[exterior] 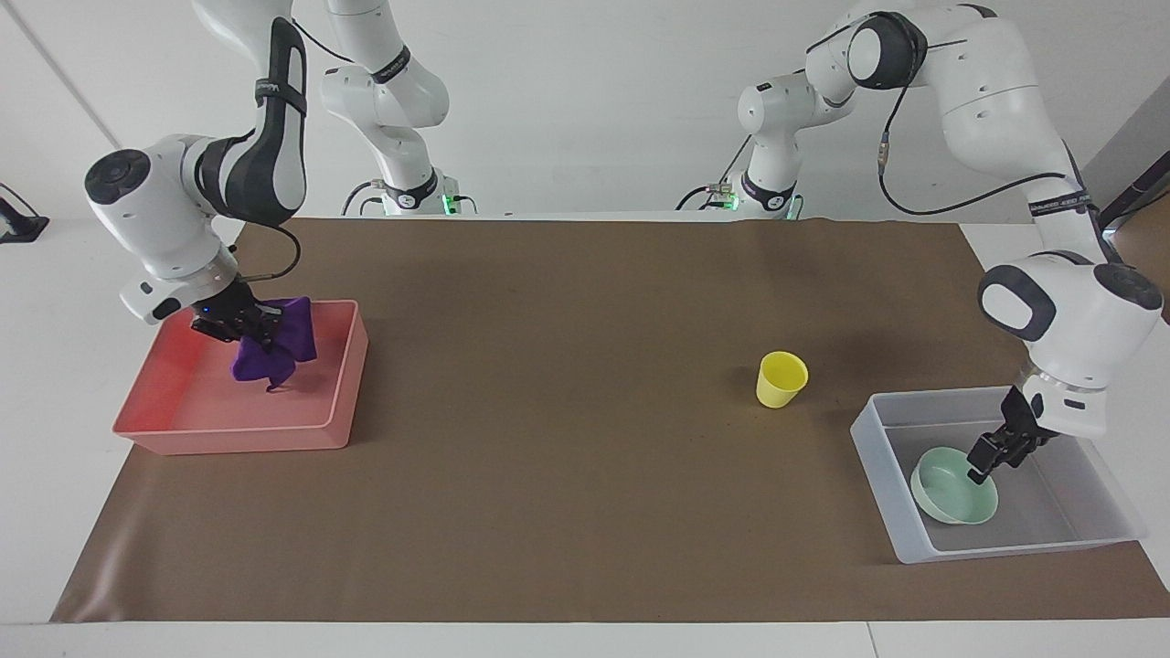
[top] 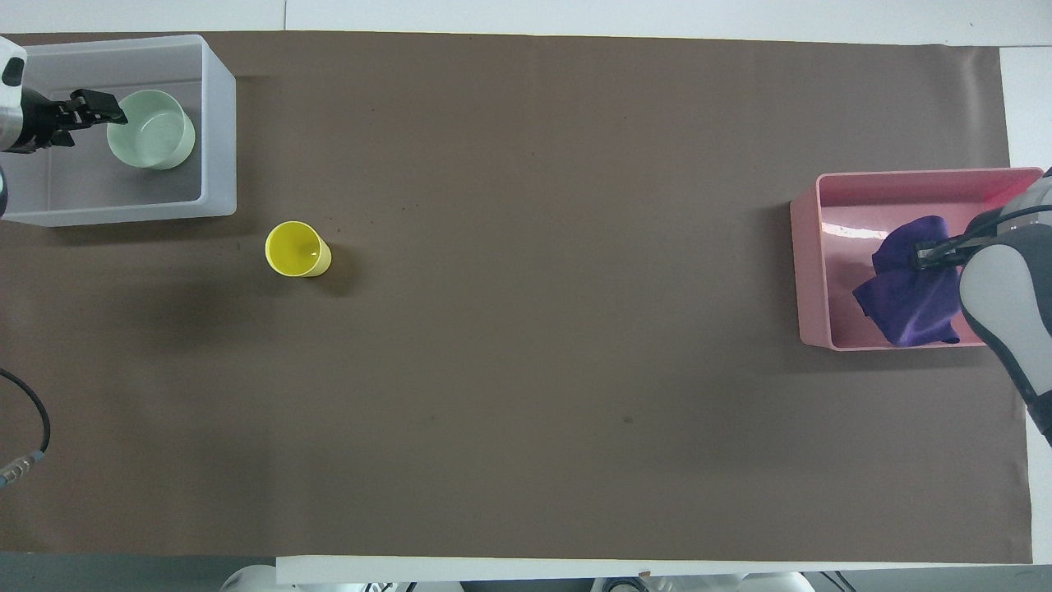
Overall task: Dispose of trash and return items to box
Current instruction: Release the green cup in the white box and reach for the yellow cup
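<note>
While both arms work at their own ends of the worktop (exterior: 585,585), I note the surface first: a brown mat covers most of it, white margin showing at the edges, a few faint specks on the mat. White wall at the robots' end; a white power strip sits against it off the right arm's end.

Right gripper (exterior: 259,331) (top: 919,255) is low over the pink tray (exterior: 146,411) (top: 809,271), jaws pinching the purple cloth (exterior: 274,352) (top: 904,288). Cloth hangs bunched from the jaws inside the tray's outline; its lowest fold looks close to the floor, but I cannot tell if it touches.

Left gripper (exterior: 980,470) (top: 111,113) is down inside the translucent box (exterior: 891,530) (top: 218,123) at the left arm's end. Mint-green bowl (exterior: 951,498) (top: 152,131) sits in the box, slightly tipped in the facing view. The jaws are at the bowl's rim; they have let go of it.

Yellow cup (exterior: 781,379) (top: 296,248) stands upright on the mat, outside the box, near its corner and nearer to the robots than the bowl. Nothing touches it.

Middle of the mat is bare between cup and pink tray, which are well apart.
</note>
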`<state>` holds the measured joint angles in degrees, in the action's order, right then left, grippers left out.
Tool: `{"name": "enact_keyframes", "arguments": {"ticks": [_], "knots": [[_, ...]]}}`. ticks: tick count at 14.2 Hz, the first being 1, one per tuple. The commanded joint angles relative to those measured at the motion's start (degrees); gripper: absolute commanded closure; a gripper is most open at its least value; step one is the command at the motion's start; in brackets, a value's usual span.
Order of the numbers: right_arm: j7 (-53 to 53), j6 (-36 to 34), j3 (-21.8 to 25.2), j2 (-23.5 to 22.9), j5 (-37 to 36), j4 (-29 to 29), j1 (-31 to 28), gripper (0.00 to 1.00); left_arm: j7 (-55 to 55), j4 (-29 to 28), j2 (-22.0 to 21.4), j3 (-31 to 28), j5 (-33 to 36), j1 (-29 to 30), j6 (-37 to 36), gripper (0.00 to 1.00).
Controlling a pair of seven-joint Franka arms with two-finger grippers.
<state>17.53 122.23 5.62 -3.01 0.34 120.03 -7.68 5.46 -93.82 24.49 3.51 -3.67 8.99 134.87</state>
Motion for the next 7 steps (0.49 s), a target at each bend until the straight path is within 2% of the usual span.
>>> {"name": "enact_keyframes", "arguments": {"ticks": [1,2,3,4,5,6,7], "knots": [[0.2,0.3,-0.4,0.6,-0.3,0.2,0.2,0.47,3.2,-2.2,-8.5,-0.3,-0.5,-2.4,-8.6,0.00],[-0.2,-0.5,-0.8,0.5,-0.3,-0.3,0.3,0.20,6.1,-3.5,-11.4,0.3,-0.5,-3.2,-11.7,0.00],[-0.6,-1.0,-0.9,0.5,-0.2,-1.1,0.2,0.05,8.3,-5.7,-13.5,0.3,-0.1,-7.1,-16.0,0.00],[-0.6,-2.8,-1.0,0.6,0.4,-2.2,0.3,0.00,11.1,-6.5,-14.7,-0.1,0.4,-11.8,-18.7,0.00],[-1.2,-5.6,-1.7,0.6,0.7,-4.3,0.3,0.00,15.9,-7.8,-15.6,0.2,2.6,-14.4,-20.4,0.00],[-3.0,-8.1,-2.9,1.2,0.8,-5.5,0.3,0.00,19.9,-11.7,-17.3,0.3,2.7,-16.8,-19.5,0.00],[-6.4,-10.3,-4.5,1.8,0.9,-7.1,0.3,0.00,21.2,-17.7,-19.8,0.4,2.7,-17.9,-13.8,0.00]]}}
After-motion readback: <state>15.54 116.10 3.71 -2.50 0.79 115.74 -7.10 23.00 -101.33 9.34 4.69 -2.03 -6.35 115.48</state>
